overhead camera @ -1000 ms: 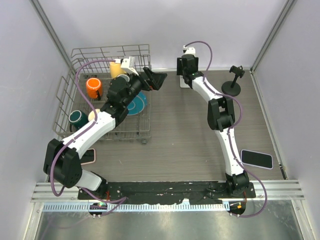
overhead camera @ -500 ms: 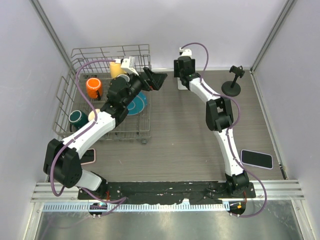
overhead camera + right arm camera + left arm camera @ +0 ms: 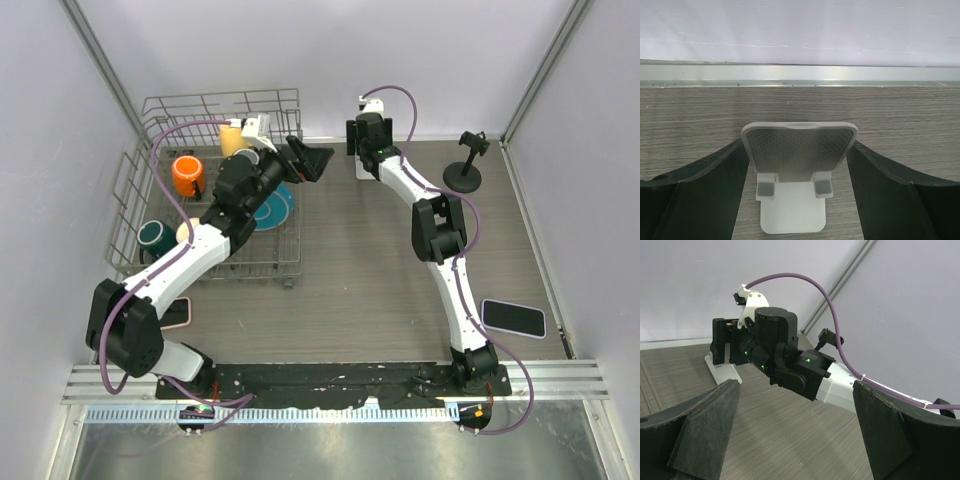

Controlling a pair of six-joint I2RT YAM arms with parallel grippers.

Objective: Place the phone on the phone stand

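White plastic phone stand (image 3: pixel 799 165) straddled by spread right gripper (image 3: pixel 796 150), black rectangular phone (image 3: pixel 513 318) well apart, left gripper (image 3: pixel 795 390) spread beside grey wire rack (image 3: pixel 160 110).

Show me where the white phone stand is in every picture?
Top external: the phone stand sits at the table's far edge.
Left wrist: the phone stand is at the left, small.
Right wrist: the phone stand fills the centre.
Shared landmark: the back wall just behind it.

Phone stand (image 3: pixel 799 150) right of rack (image 3: pixel 222 100)
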